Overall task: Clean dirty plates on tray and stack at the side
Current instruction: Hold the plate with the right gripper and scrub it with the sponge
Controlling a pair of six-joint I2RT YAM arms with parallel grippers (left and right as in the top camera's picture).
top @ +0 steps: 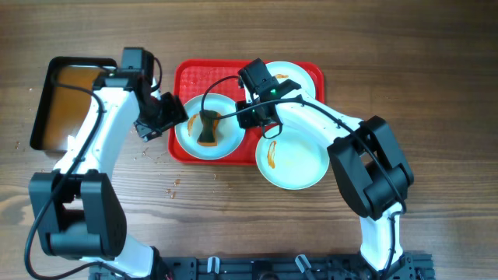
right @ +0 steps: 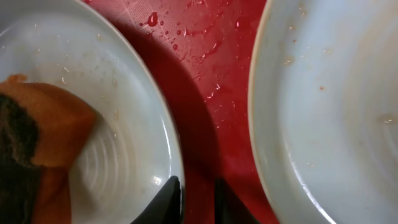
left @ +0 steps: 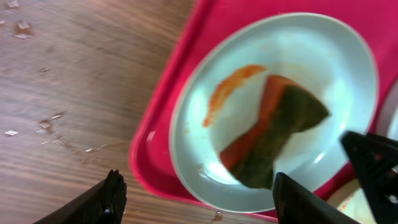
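I have the plate carrying the sponge (left: 273, 130) between my two arms. This plate (left: 311, 56) sits at the left of the red tray (top: 194, 74), in the upper middle of the overhead frame.

The left gripper (left: 199, 186) hangs at the plate's left rim with its fingers spread wide and nothing between them. In its wrist view, the near edge of the plate and the tray lip lie across the gap.

The right gripper (right: 198, 196) is at the opposite rim. Its fingers are drawn close with only a thin slit between them, one over the plate's edge and one over bare red tray. I cannot tell whether it is pinching that rim.

The sponge lies near the plate's centre. Its long axis runs roughly top to bottom in the overhead view, and neither arm is clearly closer to it. An orange streak shows just to its left.

A second plate (top: 299, 74) sits at the tray's upper right. A third, smeared plate (top: 299, 167) lies at lower right, overhanging the tray's edge.

My read is that the next move turns on holding this plate steady by its rim, so the sponge can be reached from one side.
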